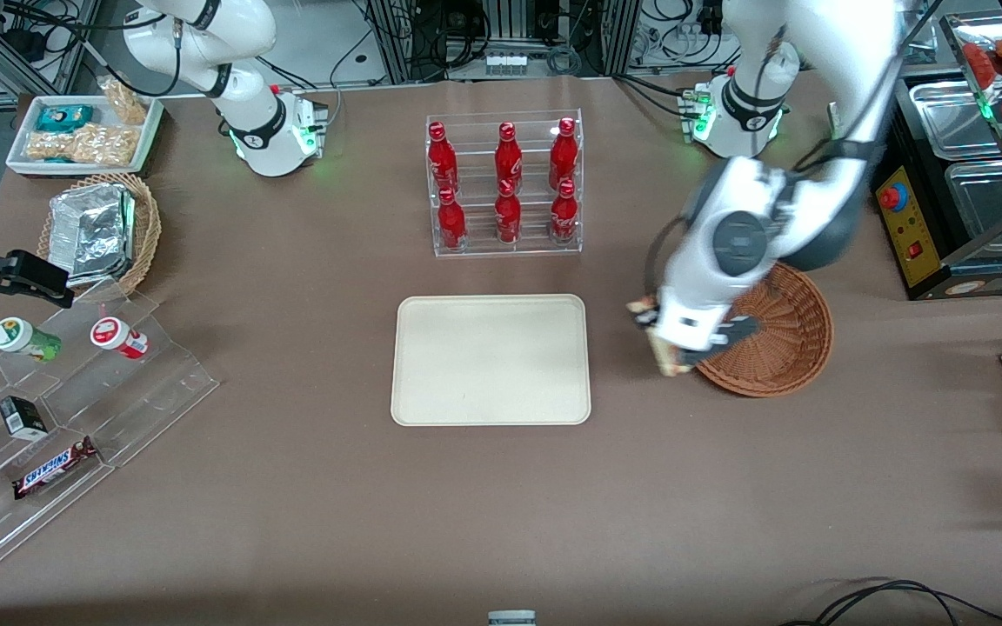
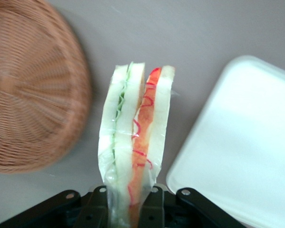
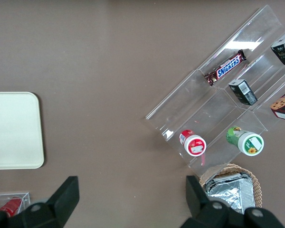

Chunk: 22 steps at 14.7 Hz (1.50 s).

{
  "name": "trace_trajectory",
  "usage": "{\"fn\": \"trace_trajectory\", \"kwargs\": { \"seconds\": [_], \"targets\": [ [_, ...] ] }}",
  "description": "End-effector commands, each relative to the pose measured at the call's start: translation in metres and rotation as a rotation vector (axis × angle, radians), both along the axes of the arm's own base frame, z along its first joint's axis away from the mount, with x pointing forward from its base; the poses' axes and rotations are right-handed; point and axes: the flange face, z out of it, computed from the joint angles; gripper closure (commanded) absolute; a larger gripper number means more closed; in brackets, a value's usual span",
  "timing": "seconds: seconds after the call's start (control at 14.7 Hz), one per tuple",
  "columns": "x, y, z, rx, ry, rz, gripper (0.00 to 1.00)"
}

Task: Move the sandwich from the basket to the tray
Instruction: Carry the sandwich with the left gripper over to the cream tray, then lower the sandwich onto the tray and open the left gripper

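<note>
Only "SNICKERS" can be read, on a bar [image 3: 224,68] lying on the clear stepped stand [image 3: 213,95]. Clamped in the tool [image 1: 671,348], the sandwich [image 2: 133,152] is held above the counter [image 1: 501,504] between basket [image 1: 784,335] and tray [image 1: 490,358]; its layers are shown only by the wrist view.

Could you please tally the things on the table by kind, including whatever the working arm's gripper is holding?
Red bottles in the clear rack: 6
Wicker baskets: 2
Cream tray: 1
Sandwich, held by the left gripper between basket and tray: 1
Foil packet: 1
Round-lidded cups: 2
Snickers bar: 1
Total: 14
</note>
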Motion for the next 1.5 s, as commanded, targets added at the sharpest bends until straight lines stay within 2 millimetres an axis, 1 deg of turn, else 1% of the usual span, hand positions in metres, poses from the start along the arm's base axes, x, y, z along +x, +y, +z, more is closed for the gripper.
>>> {"fn": "trace_trajectory", "kwargs": {
  "seconds": [0.0,0.07,0.14,0.27,0.41,0.55,0.61,0.68,0.82,0.95,1.02,1.09,1.16,1.23,1.3,1.36,1.43],
  "targets": [
    [0.0,-0.061,-0.022,-0.006,0.012,-0.08,0.9],
    [-0.007,-0.098,-0.03,-0.023,0.013,-0.112,0.9],
    [-0.007,-0.125,-0.038,-0.035,0.009,-0.12,0.9],
    [0.011,-0.152,-0.052,-0.059,-0.005,-0.075,0.9],
    [0.019,-0.177,-0.065,-0.083,-0.018,-0.085,0.89],
    [0.016,-0.2,-0.079,-0.096,-0.018,-0.103,0.86],
    [0.015,-0.204,-0.085,-0.098,-0.015,-0.109,0.82],
    [0.014,-0.207,-0.089,-0.099,-0.012,-0.115,0.81],
    [0.005,-0.219,-0.088,-0.117,-0.007,-0.136,0.8],
    [-0.001,-0.226,-0.086,-0.128,-0.003,-0.153,0.75],
    [-0.001,-0.226,-0.087,-0.127,-0.002,-0.169,0.66],
    [-0.006,-0.229,-0.092,-0.125,0.001,-0.18,0.19],
    [-0.018,-0.242,-0.095,-0.116,-0.004,-0.2,0.0],
    [-0.015,-0.238,-0.095,-0.094,-0.021,-0.182,0.0],
    [-0.004,-0.228,-0.094,-0.07,-0.034,-0.144,0.0],
    [0.0,-0.223,-0.085,-0.059,-0.042,-0.135,0.0],
    [0.003,-0.218,-0.069,-0.047,-0.04,-0.132,0.0]
  ]
}}
